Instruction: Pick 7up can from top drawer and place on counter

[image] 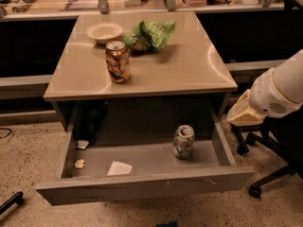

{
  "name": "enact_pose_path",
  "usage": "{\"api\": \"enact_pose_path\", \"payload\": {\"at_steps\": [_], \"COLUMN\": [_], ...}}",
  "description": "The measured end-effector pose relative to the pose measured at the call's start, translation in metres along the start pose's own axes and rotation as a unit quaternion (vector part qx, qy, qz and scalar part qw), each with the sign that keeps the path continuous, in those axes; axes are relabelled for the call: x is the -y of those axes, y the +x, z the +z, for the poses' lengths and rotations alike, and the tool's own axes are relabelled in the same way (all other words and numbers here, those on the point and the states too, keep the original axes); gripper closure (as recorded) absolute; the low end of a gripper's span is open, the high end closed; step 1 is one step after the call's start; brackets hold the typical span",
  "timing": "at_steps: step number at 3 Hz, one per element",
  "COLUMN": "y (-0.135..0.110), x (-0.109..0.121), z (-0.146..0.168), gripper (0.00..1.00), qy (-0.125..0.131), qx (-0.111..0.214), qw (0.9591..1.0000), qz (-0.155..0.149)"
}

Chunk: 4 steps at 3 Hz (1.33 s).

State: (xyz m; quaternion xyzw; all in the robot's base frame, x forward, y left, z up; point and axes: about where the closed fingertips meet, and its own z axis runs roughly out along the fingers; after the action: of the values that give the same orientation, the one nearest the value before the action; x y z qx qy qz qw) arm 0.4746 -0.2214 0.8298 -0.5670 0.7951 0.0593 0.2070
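Silver-white 7up can (pixel 183 141): upright in the drawer, right half, toward the back, green marks on its side, silver top showing. Nothing touches it.
drawer (pixel 142 189): grey metal, pulled out full under the counter, long flat front panel nearest the camera, wider than the tabletop above.
drawer contents: paper scrap (pixel 119 168) flat near front centre-left; tan crumb (pixel 79 163) by the left wall; small white bit (pixel 82 144) behind the crumb; dark object (pixel 92 122) at back left, in shadow, can't tell what it is.
counter (pixel 189 65): glossy beige-tan square top, thin edge, right above the drawer's rear part.
brown can (pixel 117 61): brown-gold patterned, upright on counter, left of centre, near the front.
bowl (pixel 105 32): pale, shallow, at counter's back left, behind the brown can.
green bag (pixel 150 34): crumpled, at back centre, just right of the bowl, near the brown can.
gripper (pixel 242 113): tan end piece on the white arm (pixel 284 86), at the right of frame, off the counter's front right corner, just outside the drawer's right wall, higher than the 7up can and apart from it.
gripper state: cannot tell open or closed; holds nothing visible.
chair (pixel 272 167): black wheeled base on the floor, right of the drawer, below the arm.
floor (pixel 28 164): speckled beige.
back bench (pixel 57 8): long surface behind the counter, cluttered, items unclear.
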Motion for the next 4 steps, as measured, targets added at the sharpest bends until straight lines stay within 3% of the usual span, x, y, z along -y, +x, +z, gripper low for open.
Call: {"api": "enact_pose_path", "payload": {"at_steps": [1, 3, 4], "y": [0.006, 0.012, 0.01], "x": [0.003, 0.008, 0.009], "z": [0.023, 0.055, 0.067], "gripper": [1.0, 0.58, 0.48], "qy": [-0.016, -0.03, -0.034], "qx": [0.044, 0.12, 0.146], "qw": [0.9988, 0.9921, 0.9886], "qz": [0.011, 0.019, 0.012]}}
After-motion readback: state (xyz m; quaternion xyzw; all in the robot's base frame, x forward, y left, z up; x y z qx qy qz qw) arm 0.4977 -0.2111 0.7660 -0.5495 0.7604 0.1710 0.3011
